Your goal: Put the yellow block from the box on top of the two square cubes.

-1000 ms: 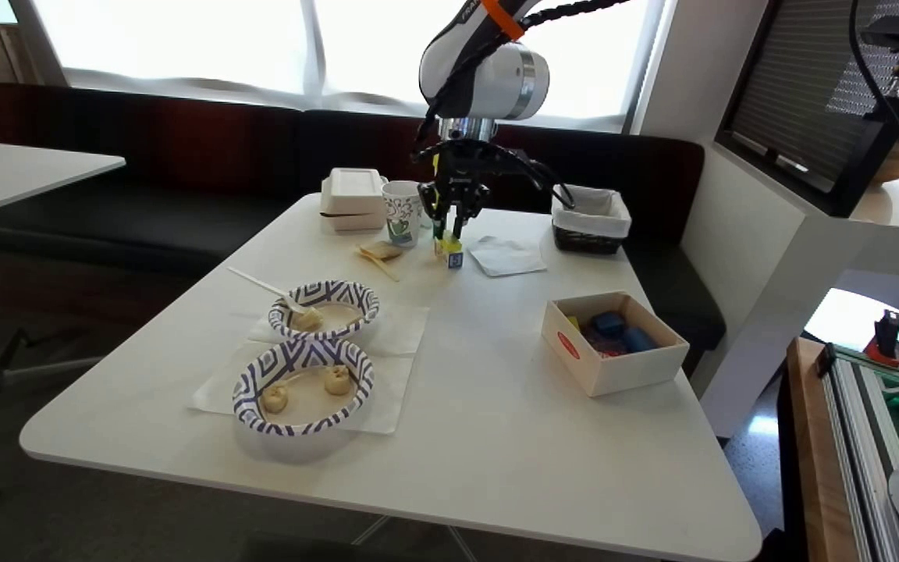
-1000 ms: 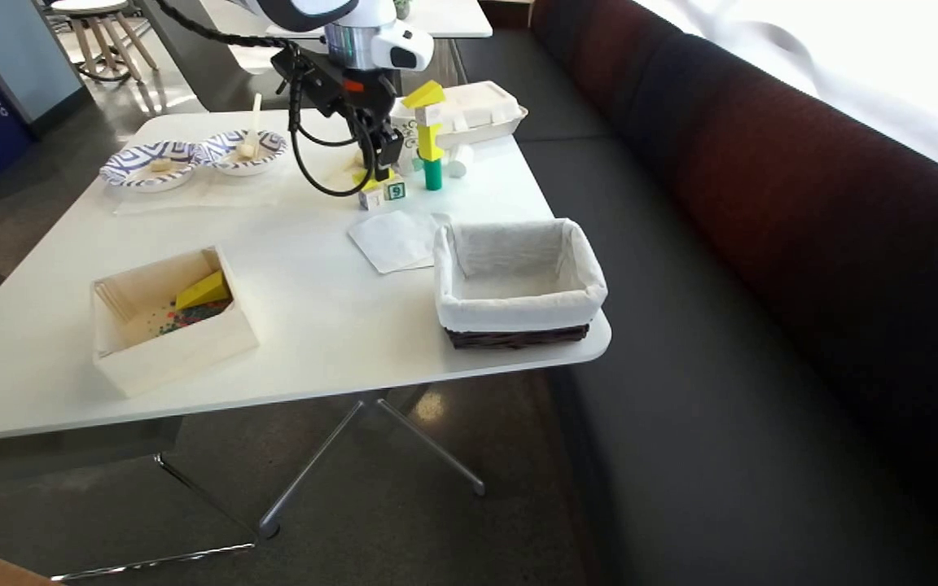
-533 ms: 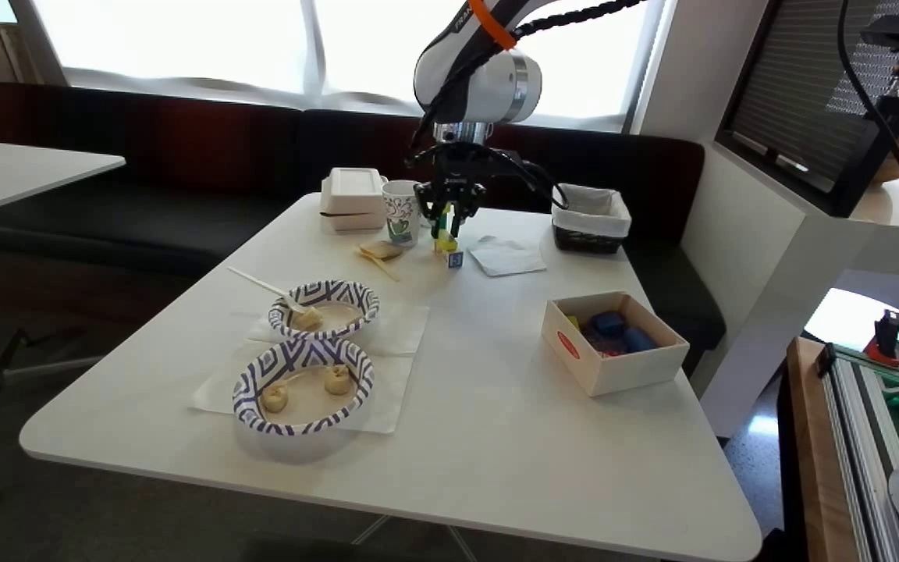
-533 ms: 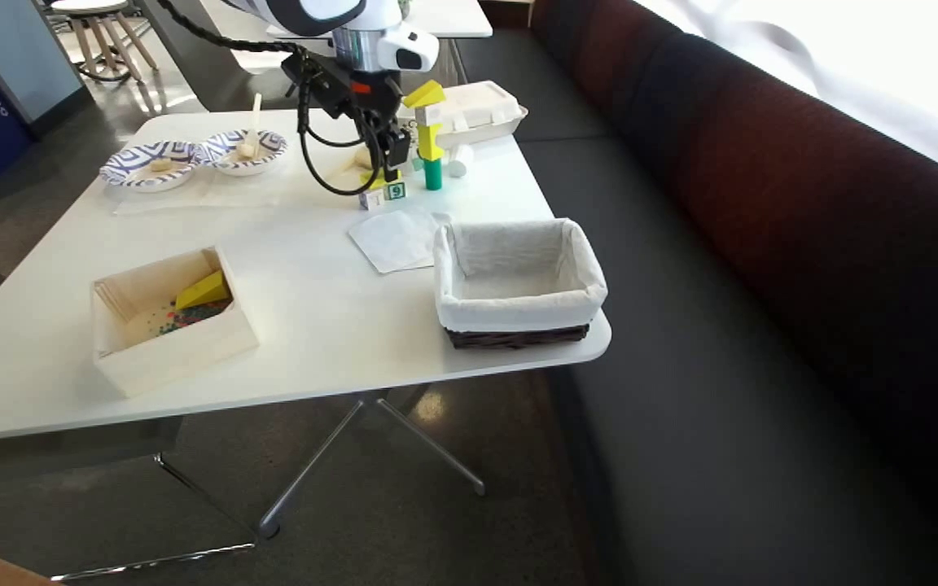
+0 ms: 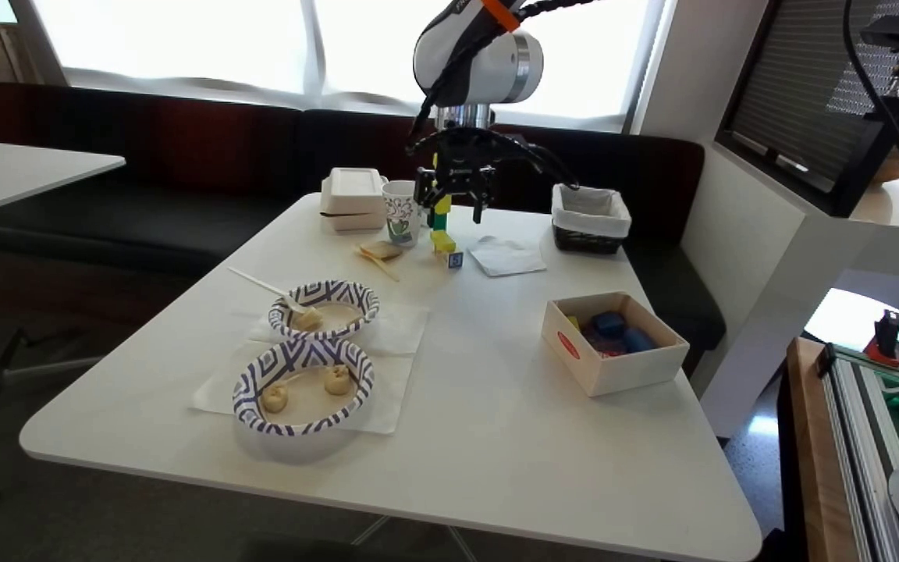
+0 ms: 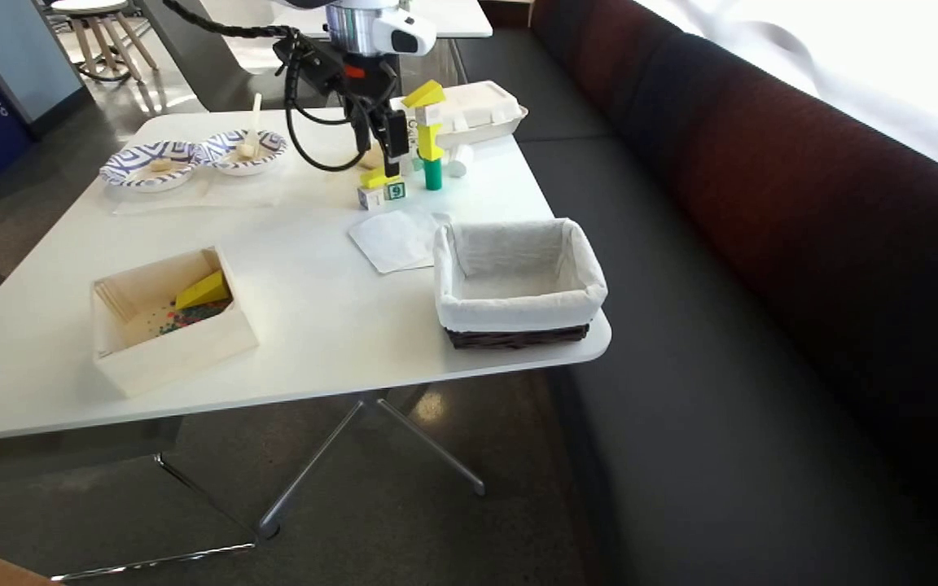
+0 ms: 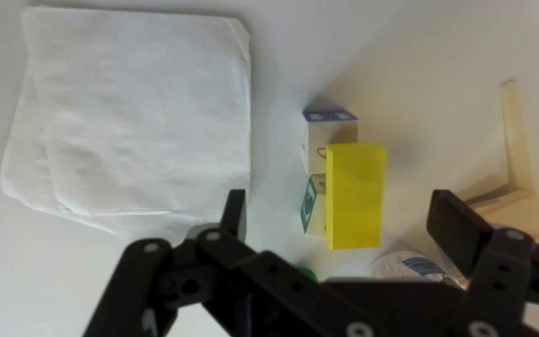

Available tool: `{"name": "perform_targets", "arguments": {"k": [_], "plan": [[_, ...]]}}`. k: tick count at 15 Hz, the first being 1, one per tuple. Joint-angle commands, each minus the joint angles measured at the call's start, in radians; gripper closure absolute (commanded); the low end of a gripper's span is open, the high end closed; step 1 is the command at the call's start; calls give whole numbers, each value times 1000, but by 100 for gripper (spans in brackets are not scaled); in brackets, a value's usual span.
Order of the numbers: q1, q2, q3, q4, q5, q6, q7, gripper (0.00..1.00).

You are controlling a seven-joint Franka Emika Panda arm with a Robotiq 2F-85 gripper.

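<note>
The yellow block (image 7: 356, 196) lies flat across two pale letter cubes, one with a blue face (image 7: 328, 140) and one with a green face (image 7: 314, 210). In the wrist view both cubes stick out from under its left side. My gripper (image 7: 337, 203) is open above it, one finger on each side and apart from it. In both exterior views the gripper (image 5: 453, 211) hangs over the block (image 6: 378, 177). The pale wooden box (image 6: 176, 358) stands apart, holding another yellow block (image 6: 202, 290) and, in an exterior view, blue pieces (image 5: 623, 331).
A tower of green, yellow and white blocks (image 6: 430, 142) rises close beside the gripper. Nearby are a paper cup (image 5: 402, 212), a wooden spoon (image 5: 379, 261) and napkins (image 5: 506, 256). A lined basket (image 6: 522, 313), a takeaway carton (image 5: 353, 199) and two patterned bowls (image 5: 305, 390) stand farther off.
The fingers have spread wide and let go of the yellow block. My gripper has risen off it, while the block stays on the cubes.
</note>
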Motion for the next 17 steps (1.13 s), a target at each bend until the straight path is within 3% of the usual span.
{"name": "perform_targets", "arguments": {"k": [1,4,13,14,17], "plan": [[18,-111,-26,-80,-42,-64,19,0],[-14,-218,2,-162,-84,-90,-147,0],[-83,-513,62,-465,-59,-101,-673,0],[-62,-439,42,-380,-71,-87,-571,0],[-69,-491,46,-437,-68,-87,-643,0]]}}
